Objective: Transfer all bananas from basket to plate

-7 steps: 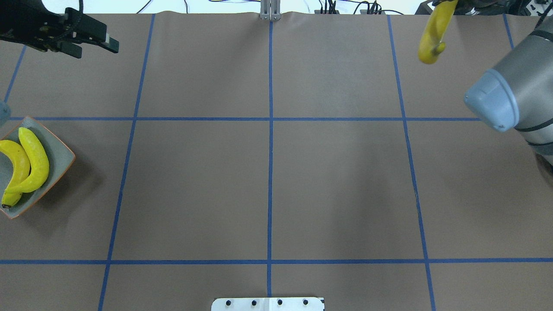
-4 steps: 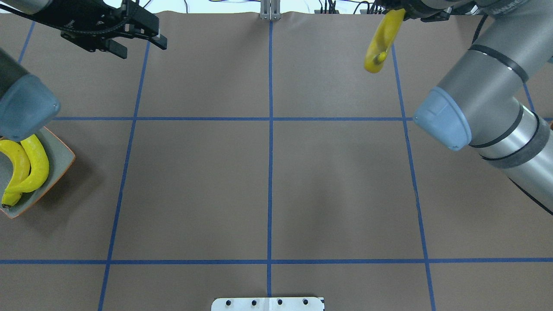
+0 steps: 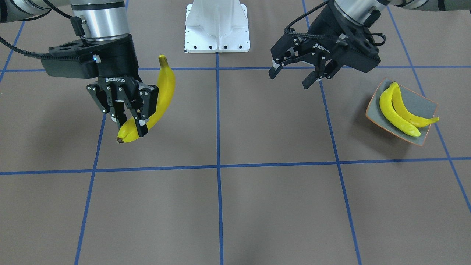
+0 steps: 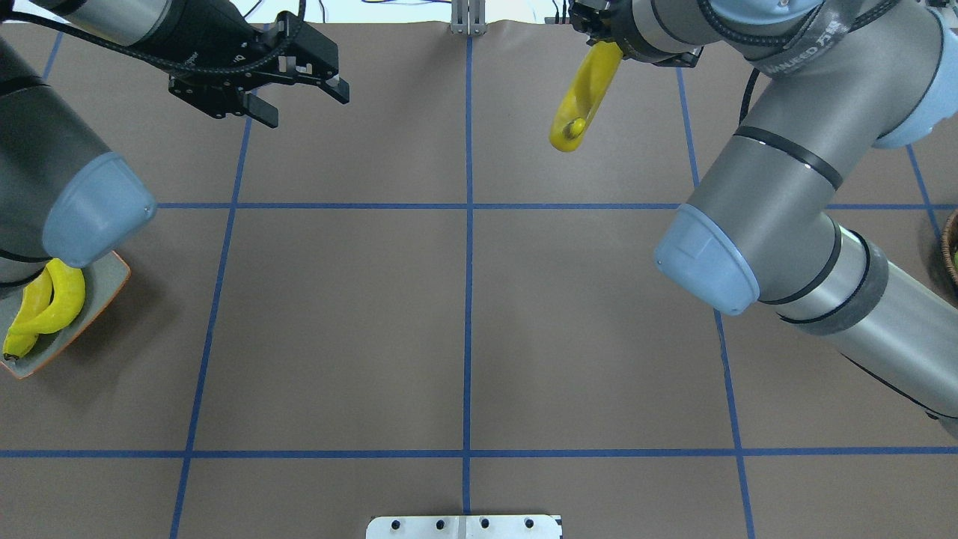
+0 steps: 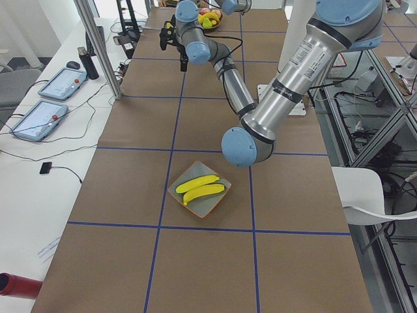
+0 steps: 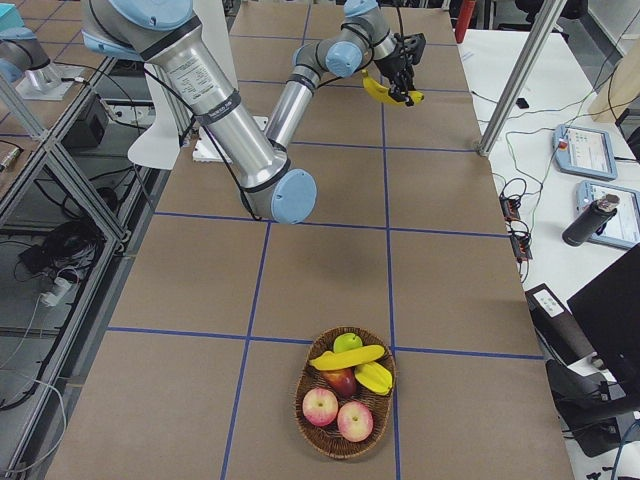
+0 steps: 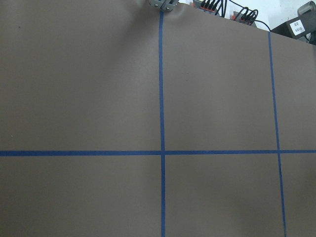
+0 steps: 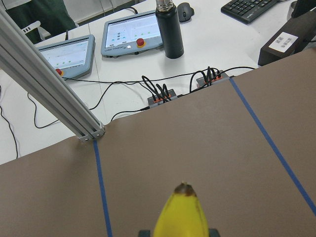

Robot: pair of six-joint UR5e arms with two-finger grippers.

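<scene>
My right gripper is shut on a yellow banana and holds it above the table's far side; the banana also shows in the overhead view and the right wrist view. My left gripper is open and empty, up in the air, also seen in the overhead view. The grey plate with the orange rim holds two bananas. In the overhead view the plate is partly hidden by my left arm's elbow. A woven basket holds another banana.
The basket also holds apples and other fruit, near my right end of the table; only its edge shows overhead. The white robot base stands at my side. Cables and tablets lie beyond the far edge.
My right gripper has carried the banana toward the table's centre line. My left gripper, still open, has moved away from the plate's side toward the middle too.
</scene>
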